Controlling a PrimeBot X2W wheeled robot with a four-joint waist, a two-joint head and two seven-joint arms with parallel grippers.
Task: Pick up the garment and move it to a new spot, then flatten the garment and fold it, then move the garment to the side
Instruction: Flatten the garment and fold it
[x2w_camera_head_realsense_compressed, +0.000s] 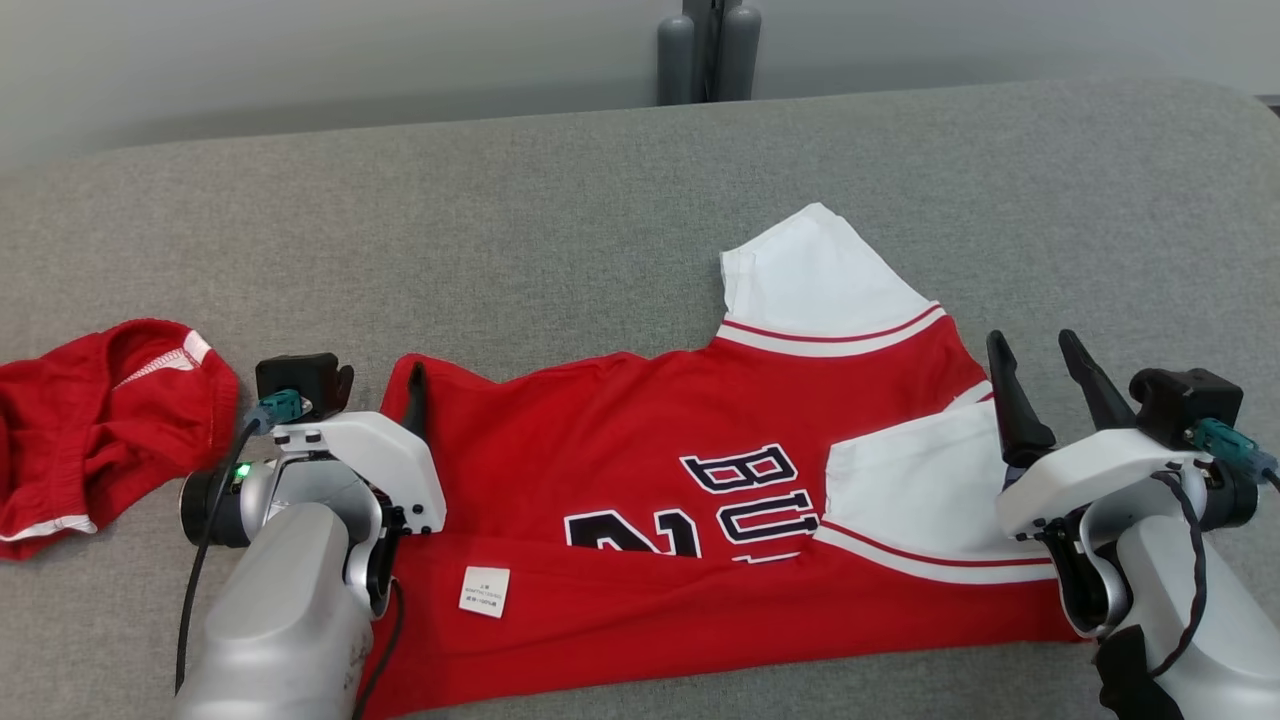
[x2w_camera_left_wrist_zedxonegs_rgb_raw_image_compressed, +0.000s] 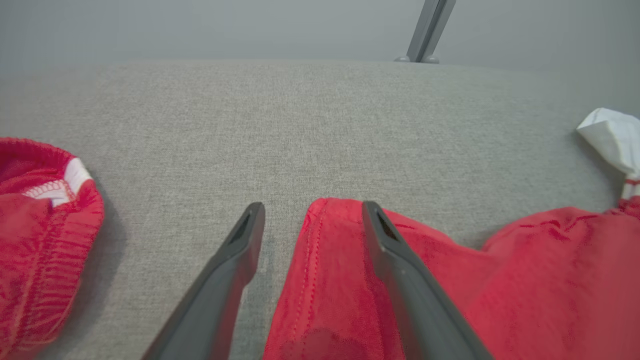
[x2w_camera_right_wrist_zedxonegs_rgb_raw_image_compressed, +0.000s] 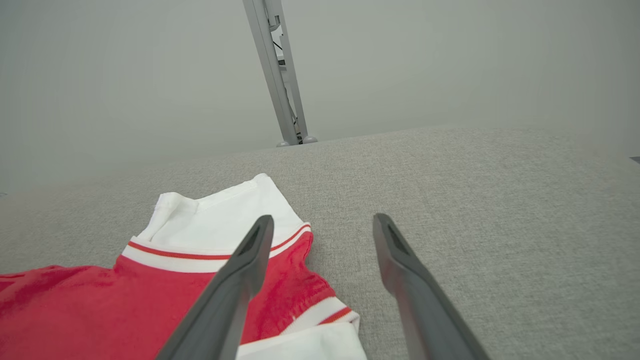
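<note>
Soft, even light, seemingly from overhead. A faint shadow edges the red shorts (x2w_camera_left_wrist_zedxonegs_rgb_raw_image_compressed: 45, 250) at nine o'clock. Both wrist views bow at their rims; fingers (x2w_camera_left_wrist_zedxonegs_rgb_raw_image_compressed: 215, 310) blur toward six o'clock.

Where your cameras sit
Your head view looks steeply down on the surface (x2w_camera_head_realsense_compressed: 500, 200), post (x2w_camera_head_realsense_compressed: 705, 45) at 12 o'clock. Your wrist views skim low and close toward that post; all share the jersey (x2w_camera_head_realsense_compressed: 620, 440): left its 9 o'clock end, right its 3 o'clock end.

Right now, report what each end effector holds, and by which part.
Nothing is held. The left end effector stands open astride an edge of the red jersey; the right end effector stands open by its sleeve.
</note>
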